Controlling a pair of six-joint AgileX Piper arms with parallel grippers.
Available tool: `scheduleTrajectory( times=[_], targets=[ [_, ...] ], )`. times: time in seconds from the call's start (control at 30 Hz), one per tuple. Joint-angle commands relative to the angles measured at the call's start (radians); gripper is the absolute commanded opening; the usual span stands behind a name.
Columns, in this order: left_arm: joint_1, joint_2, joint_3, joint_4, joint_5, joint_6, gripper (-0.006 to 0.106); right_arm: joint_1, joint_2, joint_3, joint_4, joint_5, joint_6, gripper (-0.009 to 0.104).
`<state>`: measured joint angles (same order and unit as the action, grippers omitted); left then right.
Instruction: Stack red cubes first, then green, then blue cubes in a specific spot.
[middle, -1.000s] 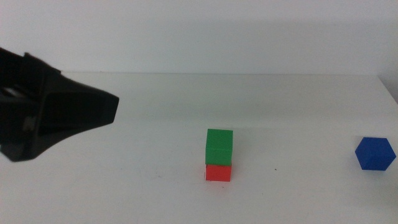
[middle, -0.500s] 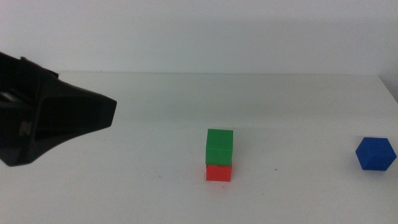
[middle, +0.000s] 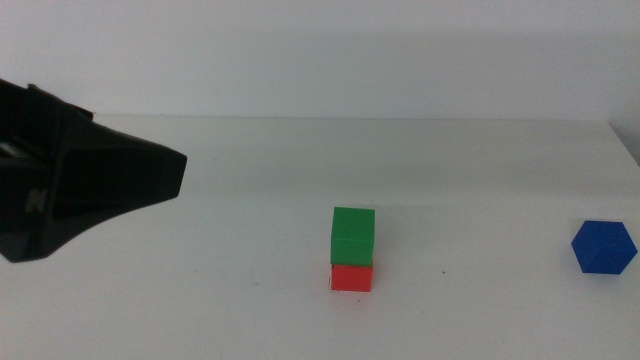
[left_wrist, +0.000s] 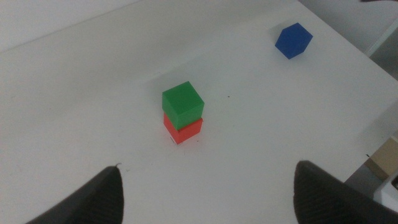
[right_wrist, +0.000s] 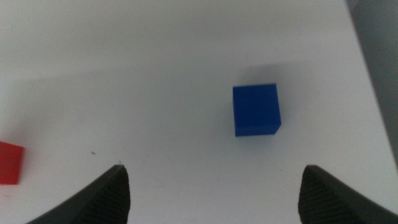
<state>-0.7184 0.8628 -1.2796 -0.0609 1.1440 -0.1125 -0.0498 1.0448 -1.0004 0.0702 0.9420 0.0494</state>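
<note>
I note two cubes stacked near mid-bench (middle: 250, 320): the upper cube (middle: 353, 235) sits on the lower cube (middle: 351, 277), faces roughly aligned. The third cube (middle: 604, 247) lies alone, well apart to the right, near the bench's right edge. My left pincer (middle: 150, 175) hangs well left of the stack; the right pincer (right_wrist: 211, 186) hangs above the lone cube.

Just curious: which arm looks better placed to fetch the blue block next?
Probably the right: its open gripper hovers over the small solid blue cube, far from the left gripper.
</note>
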Motion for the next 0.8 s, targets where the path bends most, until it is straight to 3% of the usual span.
scheduleTrajectory(
  times=[0.0, 0.17, 0.4, 0.77],
  targets=[
    [0.001, -0.005, 0.002, -0.008, -0.012, -0.010, 0.094, -0.008, 0.093, -0.020, -0.015, -0.011, -0.016, 0.088],
    [0.001, -0.005, 0.002, -0.006, -0.012, -0.010, 0.094, -0.008, 0.277, -0.020, -0.031, -0.077, -0.033, 0.088],
    [0.001, -0.005, 0.002, -0.006, -0.014, -0.010, 0.094, -0.010, 0.508, -0.024, -0.146, -0.165, -0.015, 0.088],
    [0.001, -0.005, 0.002, 0.001, -0.014, -0.008, 0.094, -0.010, 0.758, -0.217, -0.169, -0.144, -0.013, 0.088]
  ],
)
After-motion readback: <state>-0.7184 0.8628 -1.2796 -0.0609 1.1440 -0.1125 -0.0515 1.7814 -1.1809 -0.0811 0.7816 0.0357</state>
